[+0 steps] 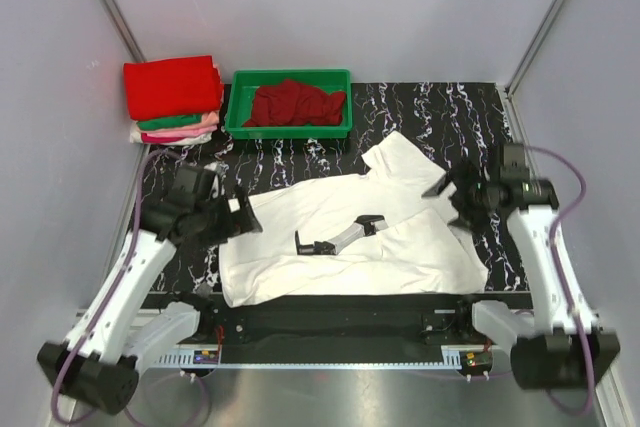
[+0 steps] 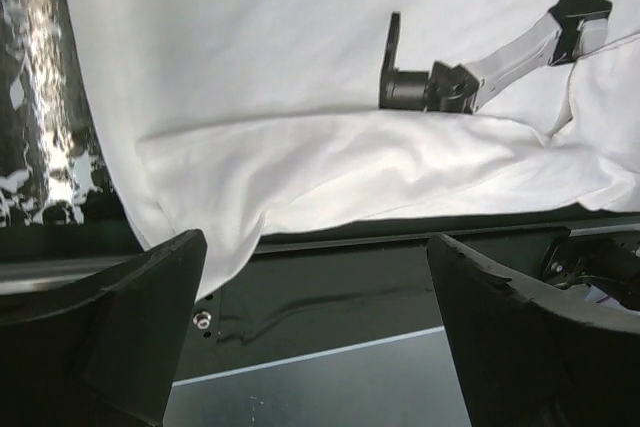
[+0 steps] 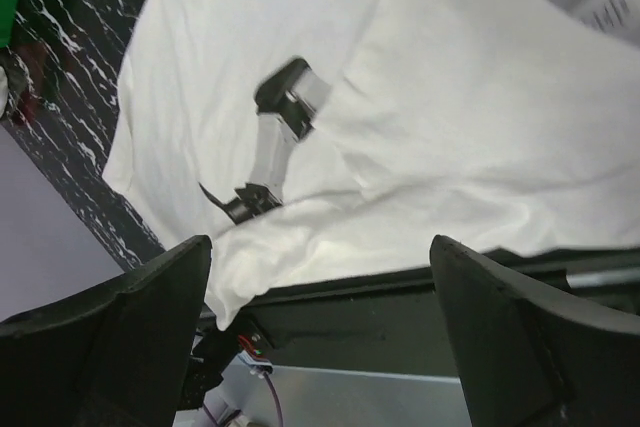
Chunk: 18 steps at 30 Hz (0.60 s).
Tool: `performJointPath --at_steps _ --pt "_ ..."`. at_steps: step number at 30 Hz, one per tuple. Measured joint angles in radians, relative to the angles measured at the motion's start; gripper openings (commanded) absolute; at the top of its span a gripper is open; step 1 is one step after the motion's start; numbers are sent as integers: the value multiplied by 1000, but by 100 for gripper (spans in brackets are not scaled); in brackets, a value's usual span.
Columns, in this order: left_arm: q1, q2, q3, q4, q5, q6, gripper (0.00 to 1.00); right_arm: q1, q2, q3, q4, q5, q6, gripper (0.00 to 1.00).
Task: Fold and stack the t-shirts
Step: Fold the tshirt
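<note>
The arm bases (image 1: 90, 372) are seen closest, well to the near side of the green tray (image 1: 290, 74). Farther in, the left gripper (image 1: 240, 219) is held to the near left of the tray and the right gripper (image 1: 445, 192) to its near right. In both wrist views the jaws are spread wide and nothing is held between them.

Between the grippers, just on the near side of the tray, the white t-shirt (image 1: 300, 212) is spread flat with its print (image 1: 340, 235) upward. One sleeve is pointed toward the tray's right end, and the near hem is draped a little over the edge of the black mat (image 1: 420, 107). A crumpled dark red shirt (image 1: 295, 105) is left in the tray, and folded shirts (image 1: 172, 92), red on top, are stacked just left of it.

The white shirt is judged only partly folded. For a clean fold, the loose sleeve should be tucked in first. Matching points on the two sides should then be pinched and lifted together. The cloth should be kept taut and laid over so that the edges line up.
</note>
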Motion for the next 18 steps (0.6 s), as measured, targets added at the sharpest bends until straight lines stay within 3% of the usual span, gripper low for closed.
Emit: performJointPath --at_steps 4,11,14,18 --pt "64 187 56 117 3 63 98 0 363 227 142 -18 -80 97" --pt "264 446 56 306 34 126 95 0 1090 864 237 -5 -275 96" --pt "307 533 63 366 45 138 94 0 1346 1162 208 -9 -348 95" --pt "346 600 65 426 66 143 93 0 1570 1419 200 -36 -391 93"
